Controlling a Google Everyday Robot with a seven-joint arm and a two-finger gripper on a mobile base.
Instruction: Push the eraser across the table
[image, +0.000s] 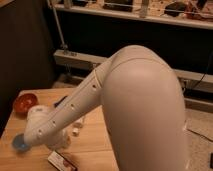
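Camera view, single position. One white arm (142, 110) fills the centre and right of the frame, with its bulky upper section nearest the lens. The forearm slopes down and to the left and ends in a rounded wrist low over the front-left part of the worktop (97, 142), a pale wooden surface.

Pincer (58, 145): sits beneath the wrist at the lower left of the frame, close above the worktop. The wrist housing covers most of it. Whether it is set wide or narrow cannot be told, and nothing can be seen held in it.

Eraser (62, 161): lies flat on the worktop at the bottom edge of the frame, just below the pincer as pictured. A white face, a red mark and dark edging are visible. The frame edge cuts off its lower part. Contact between pincer and eraser cannot be confirmed.

Other items on the worktop:
- Red bowl (24, 103), at the far left, well apart from the eraser.
- Blue bowl (19, 144), at the left edge, beside the wrist and partly covered by it.
- Small white bottle-like item (76, 131), just right of the forearm, near the middle of the worktop.
- Dark item (60, 101), showing behind the forearm; kind not determinable.

Background: metal shelving (150, 20) runs across the top, above a dark wall.
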